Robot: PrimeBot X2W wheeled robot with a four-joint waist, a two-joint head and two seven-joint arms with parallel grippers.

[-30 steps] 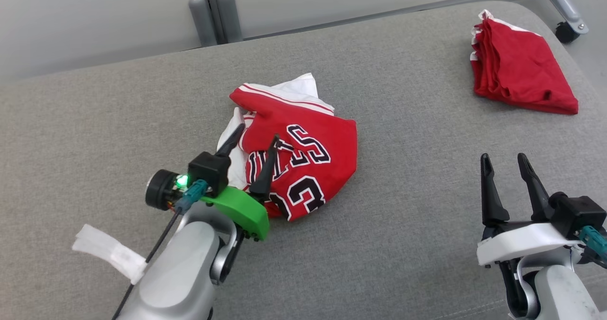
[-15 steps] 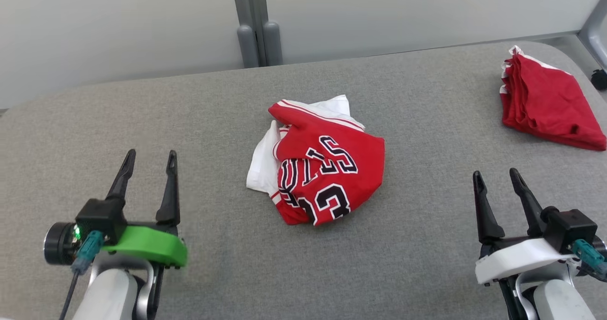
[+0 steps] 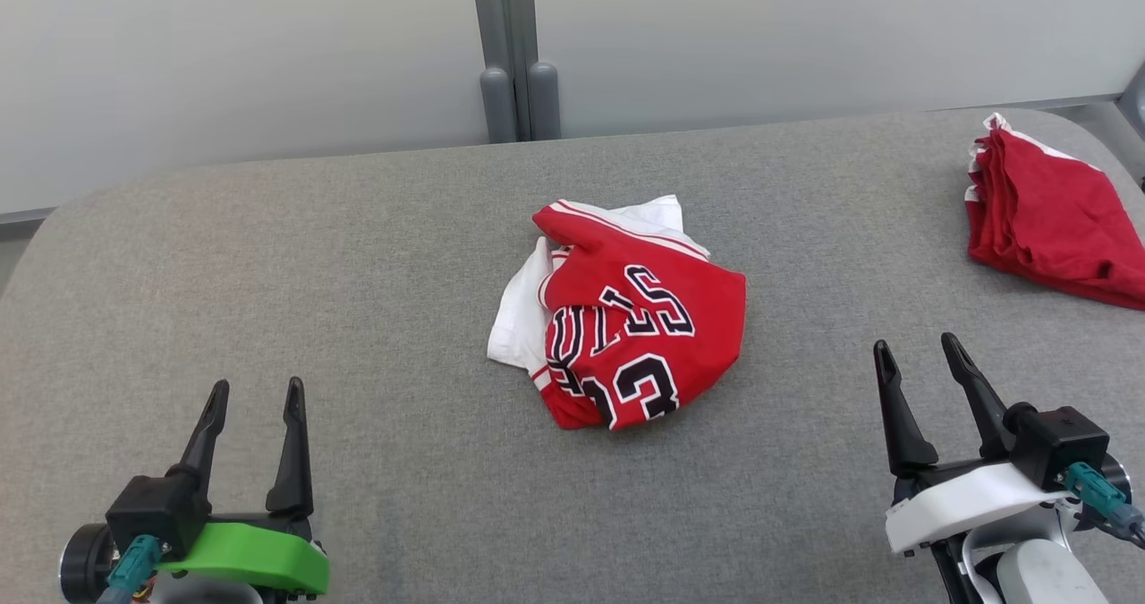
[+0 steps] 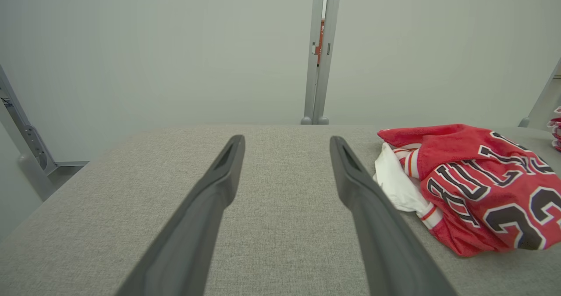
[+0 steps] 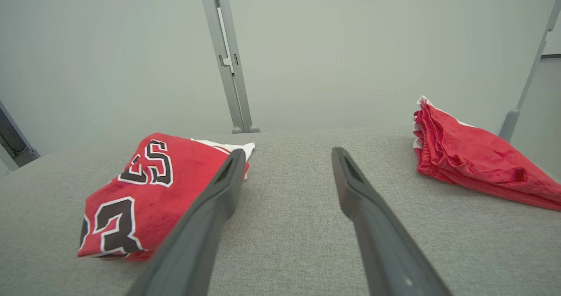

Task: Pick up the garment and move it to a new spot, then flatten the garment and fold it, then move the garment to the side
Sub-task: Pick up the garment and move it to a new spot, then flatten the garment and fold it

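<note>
The garment (image 3: 640,318) is a red jersey with black-and-white lettering and white trim, bunched in a loose heap at the middle of the grey padded table (image 3: 358,255). It also shows at the right of the left wrist view as the garment (image 4: 477,186), and at the left of the right wrist view as the garment (image 5: 144,190). My left gripper (image 3: 255,394) stands open at the lower left, well apart from the heap, nothing between its fingers. My right gripper (image 3: 917,352) stands open at the lower right, also apart from it and holding nothing.
A second red cloth (image 3: 1047,219), folded, lies at the table's far right edge; it is the red cloth (image 5: 473,155) in the right wrist view. A grey post (image 3: 510,49) and pale wall panels stand behind the table. The table's left corner is rounded.
My left gripper has drawn back from over the garment to the lower left, fingers open. The head camera has shifted, so the whole scene sits further right and lower.
</note>
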